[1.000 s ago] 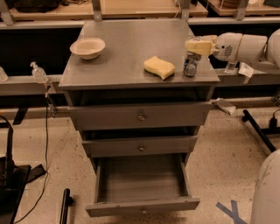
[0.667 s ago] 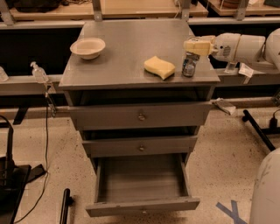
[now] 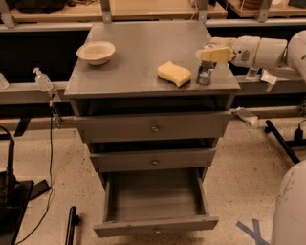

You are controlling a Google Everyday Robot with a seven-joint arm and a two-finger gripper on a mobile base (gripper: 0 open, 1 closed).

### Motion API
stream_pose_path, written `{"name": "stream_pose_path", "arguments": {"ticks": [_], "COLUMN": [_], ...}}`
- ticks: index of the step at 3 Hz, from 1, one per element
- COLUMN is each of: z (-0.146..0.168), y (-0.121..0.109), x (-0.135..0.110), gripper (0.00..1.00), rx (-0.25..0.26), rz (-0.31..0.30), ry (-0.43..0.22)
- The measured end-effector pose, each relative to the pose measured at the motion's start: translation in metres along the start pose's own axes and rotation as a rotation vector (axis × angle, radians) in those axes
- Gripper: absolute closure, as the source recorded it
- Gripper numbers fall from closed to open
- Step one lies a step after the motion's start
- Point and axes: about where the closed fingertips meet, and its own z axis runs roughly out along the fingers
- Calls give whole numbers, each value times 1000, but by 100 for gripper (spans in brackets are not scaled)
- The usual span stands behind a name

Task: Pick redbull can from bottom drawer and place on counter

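**Gripper sitting right at the top of the redbull can, looks like the put-down step**

Gripper point(image 3: 213, 54) reaches in from the right on the white arm point(image 3: 260, 50) and sits at the top of the redbull can point(image 3: 205, 74). I honestly can't tell whether it's got the can clamped or has let go of it, the two just overlap from this angle.

The can stands upright on the counter point(image 3: 138, 48), near the front right corner and just beside a yellow sponge point(image 3: 174, 73). The bottom drawer point(image 3: 155, 225) is pulled out with nothing visible inside, so my read is the pick is done and we're at the very end of the placing.

If that's right, the next move is just a clean straight pull back to the right. The can is slim and close to the edge, so any drag on it could tip it or bump the sponge.

The counter is matte grey metal, with a shallow cream bowl point(image 3: 96, 51) towards the back left, well apart from the can. The top drawer point(image 3: 153, 127) and middle drawer point(image 3: 153, 160) look closed. Behind there's a wooden bench point(image 3: 143, 8), and on the left a small clear pump bottle point(image 3: 42, 79). Below is a speckled floor point(image 3: 248, 162) with a blue tape cross point(image 3: 253, 232)
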Motion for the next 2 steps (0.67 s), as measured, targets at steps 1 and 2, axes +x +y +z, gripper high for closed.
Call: {"name": "stream_pose_path", "arguments": {"ticks": [1,2], "z": [1,-16], "y": [0,-3], "x": [0,-19], "gripper": [0,0], "rx": [-2,29], "rz": [0,-40], "ry": [0,-49]}}
